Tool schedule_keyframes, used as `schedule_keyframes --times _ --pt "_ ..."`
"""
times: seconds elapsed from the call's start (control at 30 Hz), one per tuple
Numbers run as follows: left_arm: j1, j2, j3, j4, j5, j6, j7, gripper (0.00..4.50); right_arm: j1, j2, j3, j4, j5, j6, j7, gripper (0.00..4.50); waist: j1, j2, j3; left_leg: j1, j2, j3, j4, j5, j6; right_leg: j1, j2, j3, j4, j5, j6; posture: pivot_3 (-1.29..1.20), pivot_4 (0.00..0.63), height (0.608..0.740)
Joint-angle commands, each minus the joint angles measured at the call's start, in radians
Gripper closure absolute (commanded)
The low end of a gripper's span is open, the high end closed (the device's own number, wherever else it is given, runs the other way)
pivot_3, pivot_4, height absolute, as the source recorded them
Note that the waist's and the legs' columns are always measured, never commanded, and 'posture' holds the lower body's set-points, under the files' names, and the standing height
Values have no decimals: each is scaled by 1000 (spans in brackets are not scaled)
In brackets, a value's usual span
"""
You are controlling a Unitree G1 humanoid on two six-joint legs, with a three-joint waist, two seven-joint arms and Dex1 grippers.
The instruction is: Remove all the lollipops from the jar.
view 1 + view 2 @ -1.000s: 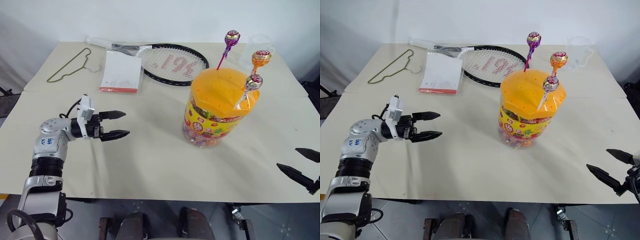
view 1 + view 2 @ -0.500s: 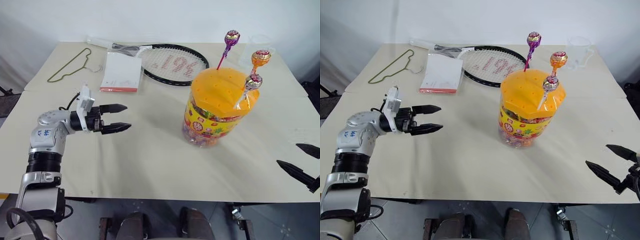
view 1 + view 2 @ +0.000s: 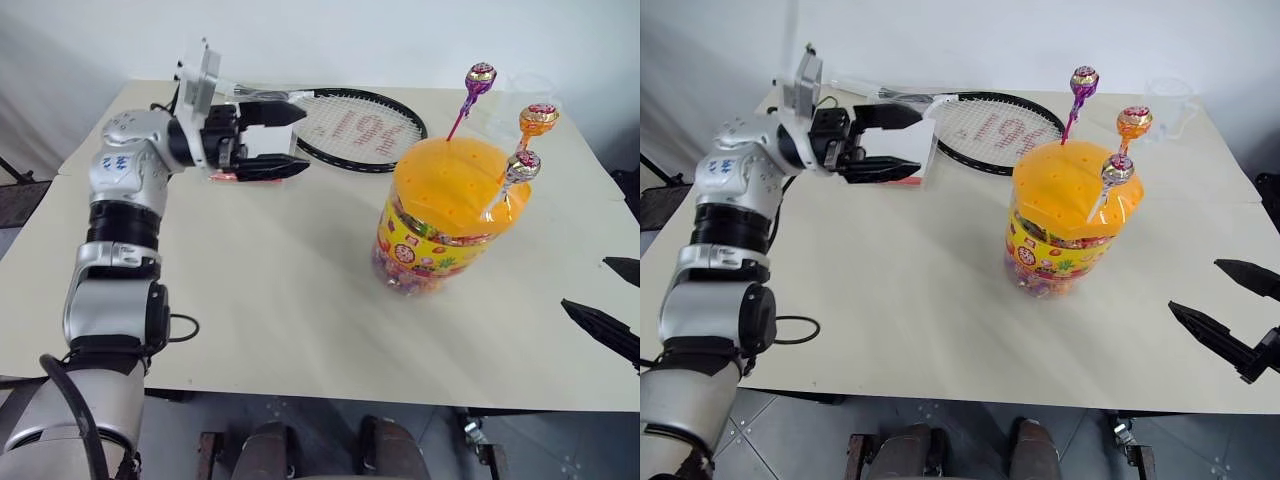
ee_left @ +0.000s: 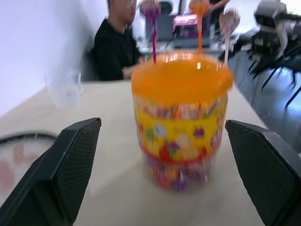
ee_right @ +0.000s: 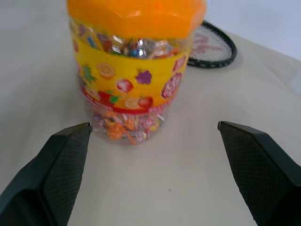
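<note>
The left tool [image 3: 285, 140], fingers spread and empty, hangs level with the upright lollipops [image 3: 480, 76], well to the jar's [image 3: 447, 215] left.

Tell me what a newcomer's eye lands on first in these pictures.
The jar, with its orange lid and yellow label, stands right of the table's middle, three foil lollipops sticking up from the lid on thin sticks. The left end effector hangs open above the table's far left, pointing toward the jar. Behind them lies a racket.
</note>
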Motion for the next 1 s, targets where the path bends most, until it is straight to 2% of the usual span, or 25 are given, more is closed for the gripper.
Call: schedule_keyframes --times 0.03,0.27,0.57,0.77,1.0 --pt "-90 -37 11 90 21 -74 -27 0 18 22 -67 -71 55 8 -35 18 -1 -1 1 0 0 0 0 0 0 0 0 0 0 0 0 0 150 740" --pt "-232 -159 -19 275 131 -133 99 0 41 87 -89 -148 112 0 -133 18 0 -4 2 -1 -1 0 0 -1 1 0 0 1 -2 1 1 0 150 740" --pt "-342 -305 26 362 152 -102 275 0 77 151 -76 -201 113 -41 -192 18 1 -6 4 -3 -1 -1 0 -2 3 0 0 0 -5 1 2 0 150 740" --pt "-380 -369 43 389 170 -82 370 0 91 170 -78 -228 130 -68 -218 18 1 -6 4 -3 -1 -1 0 -2 3 0 0 0 -5 1 3 0 150 740" --pt "-394 -412 40 396 181 -59 366 0 109 185 -75 -252 134 -94 -243 18 2 -7 4 -3 -1 -1 0 -2 3 0 0 0 -5 1 3 0 150 740"
